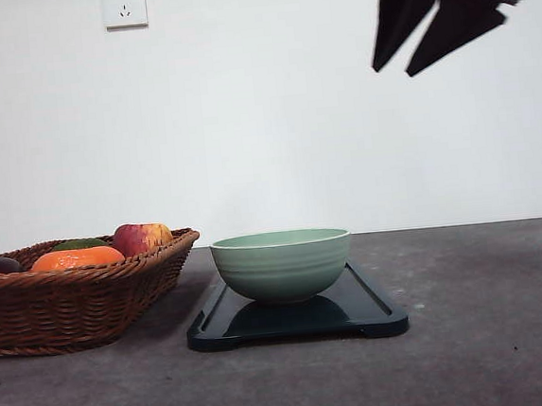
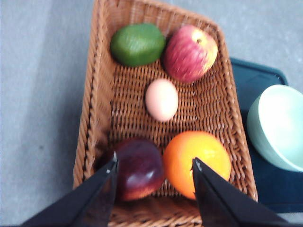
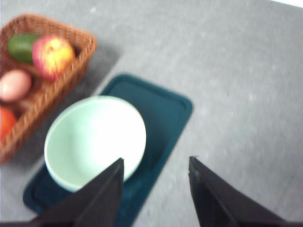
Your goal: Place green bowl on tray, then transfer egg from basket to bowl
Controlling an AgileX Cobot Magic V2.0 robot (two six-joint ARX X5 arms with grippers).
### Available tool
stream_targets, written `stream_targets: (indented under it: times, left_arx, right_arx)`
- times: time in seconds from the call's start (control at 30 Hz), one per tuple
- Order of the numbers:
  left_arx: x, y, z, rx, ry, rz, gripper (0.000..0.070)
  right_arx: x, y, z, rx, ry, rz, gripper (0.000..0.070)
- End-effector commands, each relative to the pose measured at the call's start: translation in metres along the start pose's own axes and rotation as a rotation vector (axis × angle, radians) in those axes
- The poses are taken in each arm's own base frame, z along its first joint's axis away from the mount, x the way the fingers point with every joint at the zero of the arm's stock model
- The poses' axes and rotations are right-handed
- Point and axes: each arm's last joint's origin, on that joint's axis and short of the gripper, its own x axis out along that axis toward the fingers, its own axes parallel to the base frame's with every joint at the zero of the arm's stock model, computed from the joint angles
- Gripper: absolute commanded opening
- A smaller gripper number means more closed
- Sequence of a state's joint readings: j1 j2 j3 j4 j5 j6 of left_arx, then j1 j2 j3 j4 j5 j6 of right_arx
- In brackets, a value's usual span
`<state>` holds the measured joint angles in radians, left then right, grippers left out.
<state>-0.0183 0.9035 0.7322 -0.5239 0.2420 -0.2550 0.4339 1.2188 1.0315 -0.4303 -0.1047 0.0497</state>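
Grey matte tabletop (image 1: 473, 337) under a plain white wall with a socket plate (image 1: 124, 6) up high, seen from the front. Green bowl (image 1: 282, 264) standing upright on the dark tray (image 1: 376, 313), toward its near end; wicker basket (image 1: 71, 306) just left of the tray, cut off by the frame edge. Apple (image 1: 141, 238), orange fruit (image 1: 77, 259) and a green fruit's top peeking over the rim; egg hidden behind the basket wall. Right gripper (image 1: 411, 62) hanging high above and right of the bowl, fingers spread, touching nothing. From the left wrist: basket (image 2: 94, 94) on the same grey surface, slightly blurred. Egg (image 2: 161, 100) lying mid-basket between apple (image 2: 189, 53), green fruit (image 2: 137, 44), orange fruit (image 2: 196, 163) and a dark red fruit (image 2: 139, 168). Left gripper (image 2: 154, 165) spread wide above the two nearer fruits, well short of the egg. From the right wrist: blurred bowl (image 3: 94, 139) on the tray (image 3: 165, 113), egg (image 3: 15, 85) in the basket (image 3: 57, 90) beyond. Right gripper (image 3: 156, 163) open, clear of the bowl's rim.
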Motion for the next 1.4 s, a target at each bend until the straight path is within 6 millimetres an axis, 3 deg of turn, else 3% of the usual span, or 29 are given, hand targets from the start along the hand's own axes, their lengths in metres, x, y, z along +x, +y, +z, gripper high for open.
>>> stream_targets:
  times: [0.0, 0.57, 0.7, 0.8, 0.87, 1.03, 1.37]
  left_arx:
    - [-0.002, -0.003, 0.005, 0.014, -0.016, -0.012, 0.031]
    - [-0.002, -0.004, 0.004, 0.008, 0.004, -0.054, 0.0312]
    - [-0.003, -0.007, 0.008, 0.017, 0.005, -0.083, 0.0331]
    - [-0.001, -0.013, 0.019, 0.03, 0.008, -0.096, 0.0428]
    - [0.003, -0.018, 0.029, 0.037, 0.028, -0.102, 0.0434]
    - [0.029, -0.032, 0.055, 0.049, 0.151, -0.09, 0.0421]
    - [0.107, -0.055, 0.087, 0.144, 0.35, 0.109, 0.0421]
  right_arx:
    - [-0.002, 0.002, -0.007, -0.019, -0.009, 0.005, 0.026]
    - [-0.039, -0.003, -0.103, -0.044, -0.075, -0.093, 0.026]
    - [-0.043, -0.004, -0.112, -0.047, -0.093, -0.128, 0.026]
    - [-0.044, -0.004, -0.112, -0.048, -0.095, -0.128, 0.026]
    - [-0.044, -0.004, -0.112, -0.047, -0.093, -0.13, 0.026]
    - [-0.044, -0.005, -0.112, -0.046, -0.097, -0.154, 0.026]
    - [-0.044, -0.004, -0.112, -0.045, -0.097, -0.153, 0.026]
